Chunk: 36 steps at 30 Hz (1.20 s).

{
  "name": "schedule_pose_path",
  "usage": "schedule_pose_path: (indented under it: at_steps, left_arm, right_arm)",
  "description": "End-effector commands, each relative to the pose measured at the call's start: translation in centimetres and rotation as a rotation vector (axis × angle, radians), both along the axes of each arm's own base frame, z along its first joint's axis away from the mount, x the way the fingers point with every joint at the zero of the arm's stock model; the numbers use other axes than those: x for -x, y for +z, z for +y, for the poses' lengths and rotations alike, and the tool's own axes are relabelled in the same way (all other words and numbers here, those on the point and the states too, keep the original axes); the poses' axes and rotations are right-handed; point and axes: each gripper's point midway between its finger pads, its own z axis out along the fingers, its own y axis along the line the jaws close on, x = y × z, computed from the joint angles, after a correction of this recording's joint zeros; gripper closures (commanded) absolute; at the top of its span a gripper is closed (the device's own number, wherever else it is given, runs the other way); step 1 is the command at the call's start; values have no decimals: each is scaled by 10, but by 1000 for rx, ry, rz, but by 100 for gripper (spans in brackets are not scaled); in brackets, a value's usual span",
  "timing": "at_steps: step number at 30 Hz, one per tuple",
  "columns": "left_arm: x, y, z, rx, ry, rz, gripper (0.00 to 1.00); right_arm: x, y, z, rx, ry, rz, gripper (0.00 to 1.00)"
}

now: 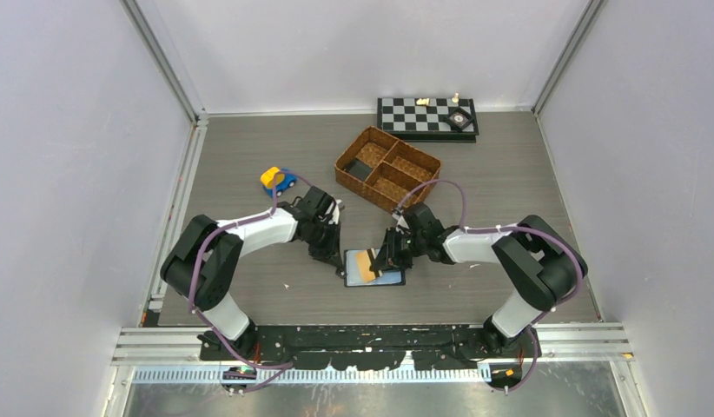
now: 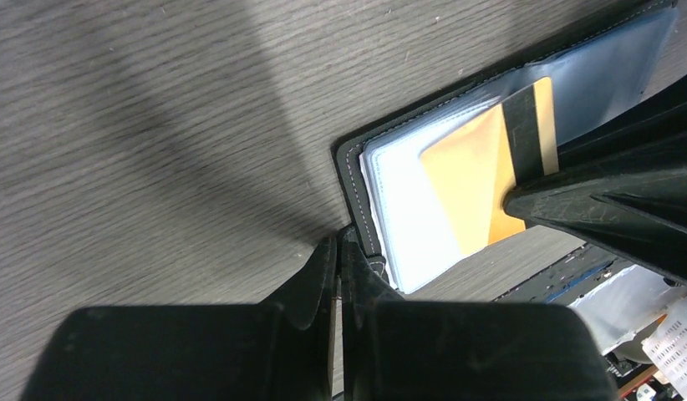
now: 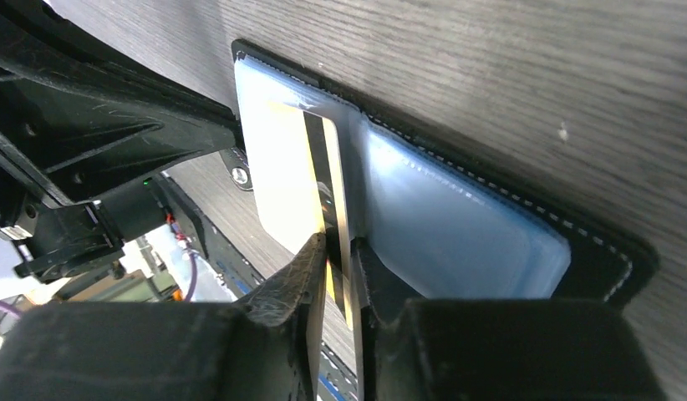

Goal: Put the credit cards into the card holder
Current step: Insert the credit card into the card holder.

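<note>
The card holder is lying open and flat on the table, near its front edge and between the two arms, with its pale clear sleeves facing up. A tan-orange credit card with a black stripe is lying skewed across the sleeves on the holder's left half. Whether its plain end is sitting under the plastic or only on top of it cannot be told.

Farther back, a brown wicker divided basket is standing well apart from the holder. One of its left compartments is showing a dark flat shape too small to name. A blue and yellow toy car is sitting left of the basket, and a chessboard is lying against the back wall. None of these is crowding the holder; only the two grippers are pressing in on it, one from each side.

The left gripper is closed, finger against finger, with its tips touching the holder's black stitched edge. Whether any leather is pinched between them cannot be told. The right gripper is straddling the striped end of the card with its jaws standing slightly apart, one finger on each face of the card.
</note>
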Motion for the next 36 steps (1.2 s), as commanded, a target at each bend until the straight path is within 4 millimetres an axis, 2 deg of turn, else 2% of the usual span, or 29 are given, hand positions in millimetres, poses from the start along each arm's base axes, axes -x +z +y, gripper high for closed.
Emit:
schedule_pose_path:
  at_steps: [1, 6, 10, 18, 24, 30, 33, 36]
  left_arm:
    - [2, 1, -7, 26, -1, 8, 100]
    - [2, 0, -7, 23, 1, 7, 100]
    - [3, 1, -7, 29, 0, 6, 100]
    - [4, 0, -8, 40, 1, 12, 100]
    - [5, 3, -10, 57, 1, 9, 100]
    - [7, 6, -14, 88, 1, 9, 100]
    - [8, 6, -13, 91, 1, 8, 100]
    - [5, 8, -9, 71, 6, -17, 100]
  right_arm:
    - [-2, -6, -23, 166, -37, -54, 75]
    - [-2, 9, -29, 210, -47, -89, 62]
    - [0, 10, -26, 211, -36, -91, 55]
    - [7, 13, -6, 183, 15, -70, 54]
    - [11, 23, 16, 154, 57, -86, 55]
    - [13, 22, 36, 154, 115, -98, 57]
    - [11, 23, 39, 184, 126, -120, 57]
    - [7, 26, 32, 219, 101, -150, 56]
